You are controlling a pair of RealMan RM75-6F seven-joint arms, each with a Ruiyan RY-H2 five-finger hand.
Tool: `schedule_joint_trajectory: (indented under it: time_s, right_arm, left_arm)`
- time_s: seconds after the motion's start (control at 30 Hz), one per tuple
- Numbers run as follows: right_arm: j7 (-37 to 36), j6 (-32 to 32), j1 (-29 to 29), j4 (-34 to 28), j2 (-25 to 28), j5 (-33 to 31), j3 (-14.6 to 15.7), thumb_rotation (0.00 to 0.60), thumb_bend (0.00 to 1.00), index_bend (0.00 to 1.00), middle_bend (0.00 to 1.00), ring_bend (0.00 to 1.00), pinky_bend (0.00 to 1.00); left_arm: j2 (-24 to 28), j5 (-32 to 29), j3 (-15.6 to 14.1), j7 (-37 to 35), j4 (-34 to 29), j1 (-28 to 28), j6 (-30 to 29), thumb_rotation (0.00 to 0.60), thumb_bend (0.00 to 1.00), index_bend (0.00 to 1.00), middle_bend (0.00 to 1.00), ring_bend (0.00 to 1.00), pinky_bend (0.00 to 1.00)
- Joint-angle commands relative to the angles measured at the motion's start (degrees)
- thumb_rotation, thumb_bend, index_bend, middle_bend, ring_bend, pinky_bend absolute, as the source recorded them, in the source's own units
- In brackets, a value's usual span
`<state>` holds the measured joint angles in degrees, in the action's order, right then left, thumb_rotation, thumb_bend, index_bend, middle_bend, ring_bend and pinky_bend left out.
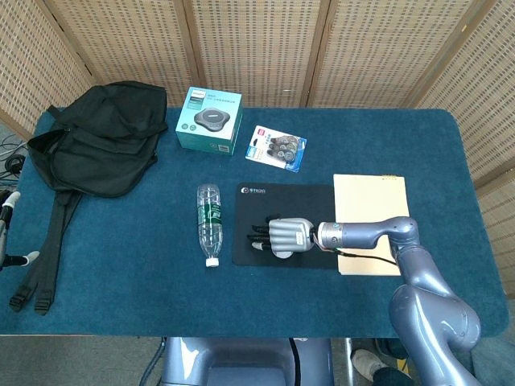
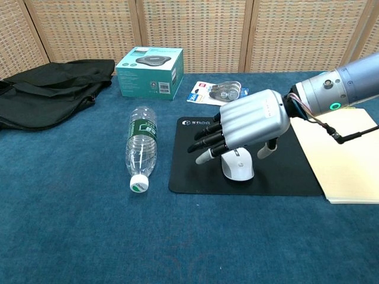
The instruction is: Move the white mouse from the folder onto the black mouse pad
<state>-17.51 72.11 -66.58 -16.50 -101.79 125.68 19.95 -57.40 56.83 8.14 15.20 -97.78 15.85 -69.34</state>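
The white mouse (image 2: 238, 167) sits on the black mouse pad (image 2: 195, 171), near its middle. My right hand (image 2: 251, 121) hovers just over the mouse with its fingers (image 2: 204, 137) stretched to the left and apart, and the thumb hangs beside the mouse's right flank. Seen from the head camera, the right hand (image 1: 290, 236) covers nearly all of the mouse on the pad (image 1: 257, 205). The tan folder (image 1: 370, 205) lies bare to the right of the pad. At the left edge, off the table, only spread fingertips of my left hand (image 1: 11, 211) show, holding nothing.
A plastic bottle (image 1: 209, 221) lies just left of the pad. Behind it stand a teal box (image 1: 209, 121) and a blister pack (image 1: 276, 147). A black bag (image 1: 96, 149) fills the far left corner. Wicker screens close off the back.
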Motion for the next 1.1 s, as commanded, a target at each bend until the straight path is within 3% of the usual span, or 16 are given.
schedule_joint_trajectory:
  time_s: [0.03,0.27,0.4,0.57,0.67,0.83,0.93,1.1]
  right_arm:
    - [1.1,0.2,0.2,0.5,0.3,-0.4,0.5,0.6,0.19,0.04,0.0,0.03,0.34]
    - [3.7,4.3,2.0,-0.6,3.9,-3.1,-0.5,0.6,0.19,0.04,0.0,0.03,0.31]
    - [5.0,8.4,5.6,-4.2,8.6,-7.7,-3.6,0.6,0.18,0.04,0.0,0.0,0.27]
    - [5.0,11.8,14.3,-11.8,15.2,-17.7,-9.8,0.6,0.16,0.04,0.0,0.0,0.21]
    - [5.2,12.2,20.5,-18.1,18.9,-24.3,-13.0,0.6,0.15,0.04,0.0,0.0,0.16]
    - [7.7,12.0,29.9,-28.9,24.0,-33.0,-15.8,0.6,0.1,0.04,0.0,0.0,0.08]
    - [10.3,11.9,34.7,-37.2,26.6,-37.7,-17.0,0.6,0.01,0.02,0.0,0.0,0.01]
    - [15.2,13.5,42.0,-55.0,31.1,-44.5,-18.1,0.6,0.0,0.0,0.0,0.0,0.0]
  left_arm:
    - [0.0,-0.1,0.0,0.0,-0.1,0.0,0.0,0.6,0.0,0.0,0.0,0.0,0.0]
    - [0.2,0.2,-0.2,-0.4,-0.3,0.0,0.0,0.6,0.0,0.0,0.0,0.0,0.0]
    - [0.3,1.3,-0.3,-1.1,-0.3,-0.1,-0.1,0.6,0.0,0.0,0.0,0.0,0.0]
    - [0.5,3.7,-0.9,-2.2,-0.8,-0.6,-0.8,0.6,0.0,0.0,0.0,0.0,0.0]
    - [0.7,5.3,-1.3,-2.0,-1.5,-1.0,-2.2,0.6,0.0,0.0,0.0,0.0,0.0]
    - [0.7,8.8,-2.1,-2.6,-2.2,-1.7,-3.8,0.6,0.0,0.0,0.0,0.0,0.0]
    - [0.1,11.7,-2.7,-3.6,-1.6,-2.2,-5.2,0.6,0.0,0.0,0.0,0.0,0.0]
    - [-1.6,16.6,-3.9,-5.7,0.5,-3.6,-8.1,0.6,0.0,0.0,0.0,0.0,0.0]
